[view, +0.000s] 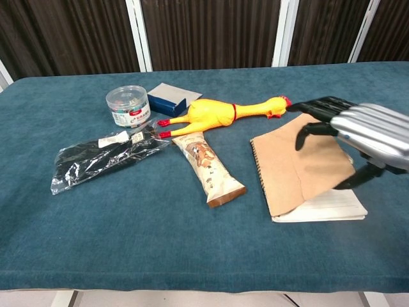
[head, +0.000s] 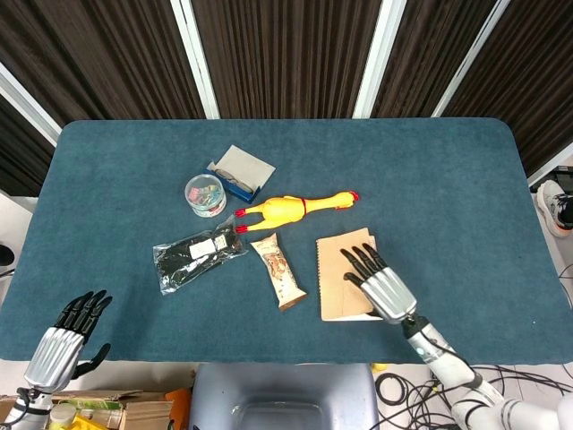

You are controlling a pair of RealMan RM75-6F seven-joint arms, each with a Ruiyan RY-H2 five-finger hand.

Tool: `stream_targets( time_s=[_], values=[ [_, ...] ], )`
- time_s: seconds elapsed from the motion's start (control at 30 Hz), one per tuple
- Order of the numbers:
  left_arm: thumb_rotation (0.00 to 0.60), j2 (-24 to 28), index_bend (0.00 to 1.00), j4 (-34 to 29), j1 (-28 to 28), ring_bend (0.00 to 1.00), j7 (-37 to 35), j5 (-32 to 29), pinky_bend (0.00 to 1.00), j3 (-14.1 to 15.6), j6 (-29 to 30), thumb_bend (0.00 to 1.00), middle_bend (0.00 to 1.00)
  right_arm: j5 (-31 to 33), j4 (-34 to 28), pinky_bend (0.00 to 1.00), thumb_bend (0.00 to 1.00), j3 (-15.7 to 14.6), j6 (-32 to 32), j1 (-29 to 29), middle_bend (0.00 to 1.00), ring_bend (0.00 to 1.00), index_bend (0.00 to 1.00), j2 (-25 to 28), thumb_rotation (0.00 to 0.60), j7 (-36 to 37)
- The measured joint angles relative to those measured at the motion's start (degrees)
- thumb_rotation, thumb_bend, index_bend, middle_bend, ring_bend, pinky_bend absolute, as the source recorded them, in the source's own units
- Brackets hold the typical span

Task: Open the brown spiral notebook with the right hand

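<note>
While the blue table (head: 448, 179) stretches wide, the right hand (head: 380, 282) reaches in from five o'clock, fingers spread toward eleven, over the brown spiral notebook (view: 291, 163). The cover is lifted off the white pages, resting against the hand; whether thumb and fingers pinch it I cannot tell. The notebook lies right of centre, long axis twelve to six, spiral at nine. The left hand (head: 63, 345) hangs at seven o'clock, fingers apart, empty.
</note>
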Motion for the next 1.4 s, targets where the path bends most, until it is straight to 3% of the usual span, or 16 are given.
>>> stream_targets(
  time_s=[0.6,1.03,1.2,1.4],
  values=[
    [0.600,0.4,0.00,1.1,0.6,0.05,-3.1,-0.9,0.13,-0.6,0.9,0.35,0.07,2.6,-8.5,0.00,0.17,6.2,-11.6,10.9,0.03,0.00,0.22,-6.1,0.600,-18.6],
    [0.600,0.2,0.00,2.9,1.4,0.05,-6.5,-1.8,0.13,-1.1,1.9,0.35,0.08,8.8,0.0,0.00,0.17,9.0,-19.8,18.5,0.03,0.00,0.20,-17.4,0.600,-24.7],
    [0.600,0.4,0.00,3.0,1.8,0.05,-7.1,-1.7,0.13,-1.3,2.9,0.34,0.08,8.6,-1.0,0.00,0.17,8.4,-17.8,18.2,0.03,0.00,0.17,-16.3,0.600,-24.0],
    [0.600,0.7,0.00,2.6,2.2,0.05,-7.3,-1.2,0.13,-1.6,4.8,0.34,0.08,7.4,-7.0,0.00,0.17,7.1,-13.2,16.0,0.02,0.00,0.12,-11.2,0.600,-22.7]
  ],
)
